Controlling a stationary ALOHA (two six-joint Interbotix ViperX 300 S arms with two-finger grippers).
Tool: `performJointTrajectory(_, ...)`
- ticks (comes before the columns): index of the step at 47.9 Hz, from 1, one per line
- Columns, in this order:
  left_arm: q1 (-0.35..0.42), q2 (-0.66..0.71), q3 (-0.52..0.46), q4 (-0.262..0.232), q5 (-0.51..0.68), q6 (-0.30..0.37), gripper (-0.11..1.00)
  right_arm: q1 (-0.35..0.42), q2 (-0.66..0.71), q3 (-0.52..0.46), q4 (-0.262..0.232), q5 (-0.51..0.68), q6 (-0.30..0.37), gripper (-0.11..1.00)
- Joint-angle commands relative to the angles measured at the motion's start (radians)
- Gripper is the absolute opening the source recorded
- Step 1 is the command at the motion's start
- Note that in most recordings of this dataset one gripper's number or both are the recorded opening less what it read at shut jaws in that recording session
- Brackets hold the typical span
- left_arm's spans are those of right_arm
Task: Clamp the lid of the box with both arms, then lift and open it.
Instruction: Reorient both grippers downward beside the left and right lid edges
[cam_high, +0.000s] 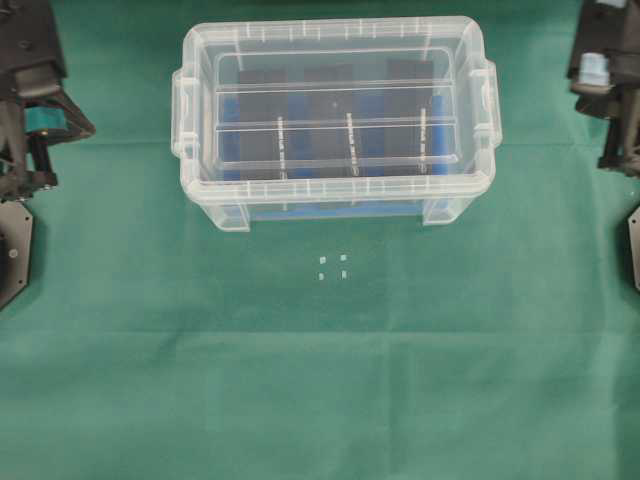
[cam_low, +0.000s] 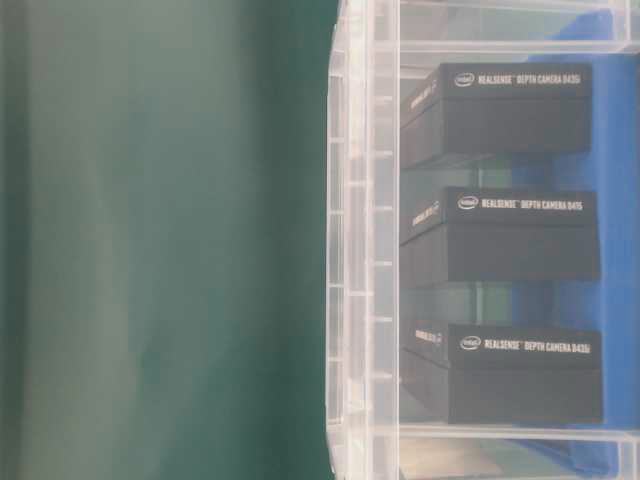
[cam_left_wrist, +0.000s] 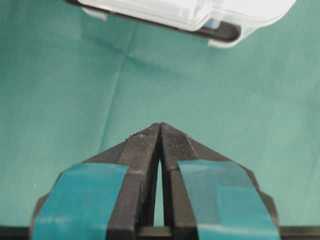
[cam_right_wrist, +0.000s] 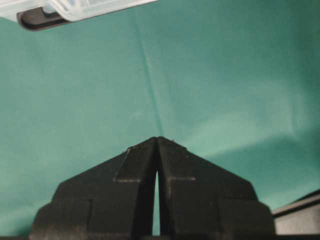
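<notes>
The clear lid (cam_high: 335, 108) sits closed on the deep clear box (cam_high: 330, 205) at the back middle of the green cloth. Three upright black boxes (cam_low: 510, 235) stand inside on a blue floor. The lid's rim (cam_low: 345, 250) shows in the table-level view. My left gripper (cam_high: 88, 127), with teal tape, is shut and empty, left of the box and apart from it; its tips (cam_left_wrist: 160, 127) point at the box corner (cam_left_wrist: 200, 15). My right gripper (cam_high: 580, 85) is shut and empty, right of the box; its tips (cam_right_wrist: 157, 140) hang over cloth, with the box corner (cam_right_wrist: 75, 10) far off.
Green cloth (cam_high: 320, 380) covers the table. Several small white marks (cam_high: 332, 267) lie in front of the box. Black base plates sit at the left edge (cam_high: 12, 250) and at the right edge (cam_high: 634, 250).
</notes>
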Motion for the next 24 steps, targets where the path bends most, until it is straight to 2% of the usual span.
performJointTrajectory(1, 0.003, 0.025, -0.005, 0.000, -0.008, 0.000, 0.01, -0.003, 0.028, -0.006, -0.003, -0.041, 0.002, 0.00)
performJointTrajectory(8, 0.003, 0.037, 0.029, 0.000, -0.031, 0.000, 0.01, -0.002, 0.067, 0.021, -0.003, -0.103, 0.000, 0.00)
performJointTrajectory(24, 0.003, 0.048, 0.112, -0.002, -0.106, -0.003, 0.01, -0.002, 0.097, 0.060, -0.003, -0.140, 0.000, 0.00)
